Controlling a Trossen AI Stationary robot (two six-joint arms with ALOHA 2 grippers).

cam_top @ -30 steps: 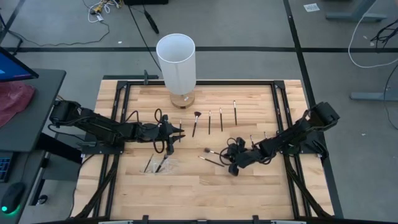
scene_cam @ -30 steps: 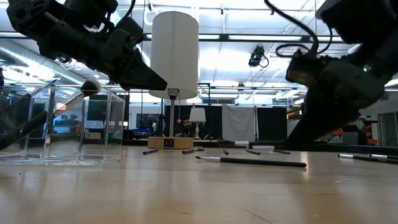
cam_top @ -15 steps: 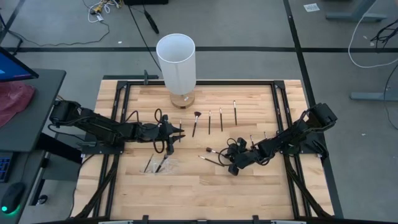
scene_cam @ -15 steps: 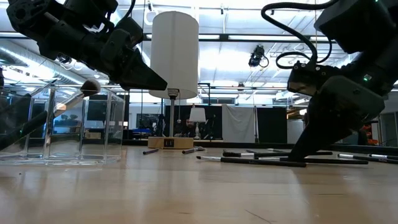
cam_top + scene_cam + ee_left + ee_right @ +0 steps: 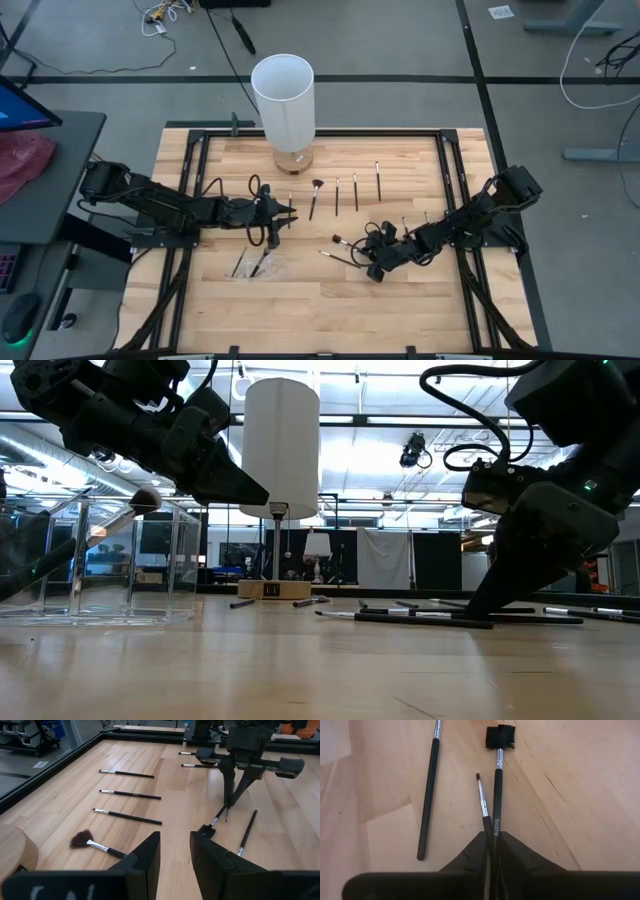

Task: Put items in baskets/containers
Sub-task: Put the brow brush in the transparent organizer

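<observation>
Brushes, two thin ones (image 5: 490,815), lie on the table (image 5: 400,300) between the right gripper's (image 5: 492,851) nearly closed fingertips. Judging by this, closing squarely on one handle avoids dragging its neighbour. The left gripper (image 5: 283,218) hovers half-open, empty, above the table near the clear container (image 5: 95,560).

Black brushes (image 5: 355,192), white cylinder (image 5: 284,98), pale wood table (image 5: 320,300)

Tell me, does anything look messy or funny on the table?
A bit. Five brushes lie in a neat row near the white cylinder, but by the right gripper a few brushes lie scattered and crossing. Its fingers have two brushes between them at once. Nothing looks broken or spilled.
</observation>
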